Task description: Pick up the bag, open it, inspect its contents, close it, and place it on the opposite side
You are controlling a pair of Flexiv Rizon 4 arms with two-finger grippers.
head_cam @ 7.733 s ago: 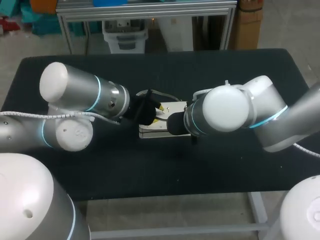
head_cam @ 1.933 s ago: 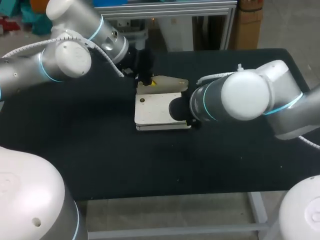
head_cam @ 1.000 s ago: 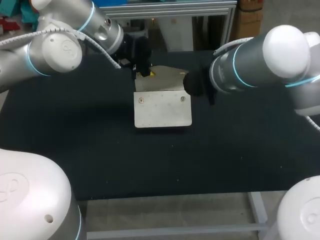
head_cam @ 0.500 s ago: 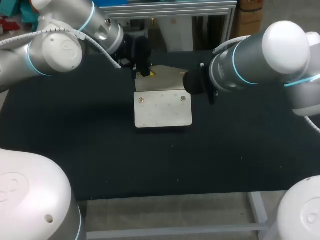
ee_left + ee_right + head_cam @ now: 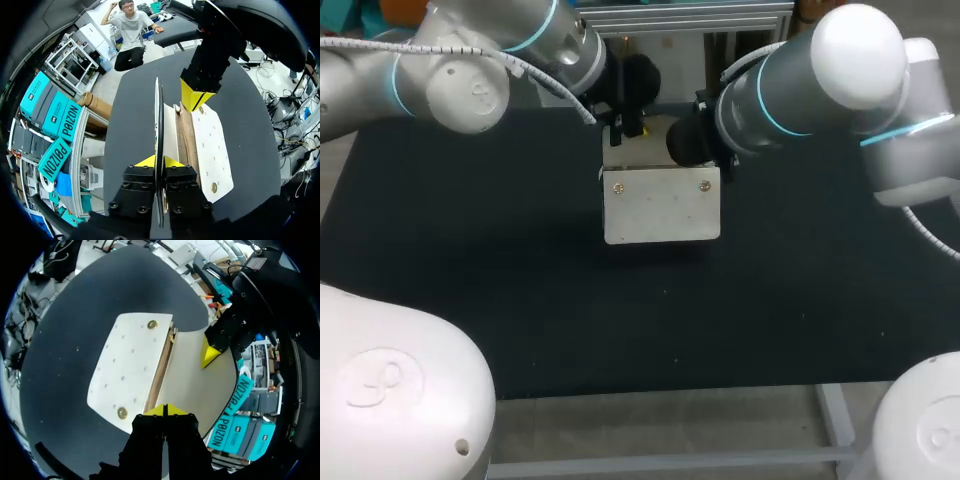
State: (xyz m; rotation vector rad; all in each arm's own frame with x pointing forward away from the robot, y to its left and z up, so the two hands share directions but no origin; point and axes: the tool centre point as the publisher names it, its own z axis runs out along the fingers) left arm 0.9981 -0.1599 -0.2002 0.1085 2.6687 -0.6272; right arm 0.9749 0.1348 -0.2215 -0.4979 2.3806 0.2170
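The cream bag [image 5: 661,206] hangs between my two grippers above the black table, its perforated front flap with two brass snaps facing the head camera. My left gripper [image 5: 621,130] is shut on the thin back panel [image 5: 158,120], which it sees edge-on. My right gripper [image 5: 712,160] is shut on the bag's other upper edge, by the brown seam [image 5: 161,365]. The right wrist view shows the flap [image 5: 131,362], the pale inner panel [image 5: 196,385] and my right gripper [image 5: 165,410] pinched at the seam. In the left wrist view, my left gripper [image 5: 156,162] grips the panel, with the flap [image 5: 211,145] beside it.
The black table [image 5: 470,280] spreads wide under and around the bag, with its front edge [image 5: 650,392] near the robot. Both arms meet over the table's far middle, close to each other.
My right gripper has shut on the bag's edge. Both arms have then carried the bag up and a little to the right, and the flap now hangs straight.
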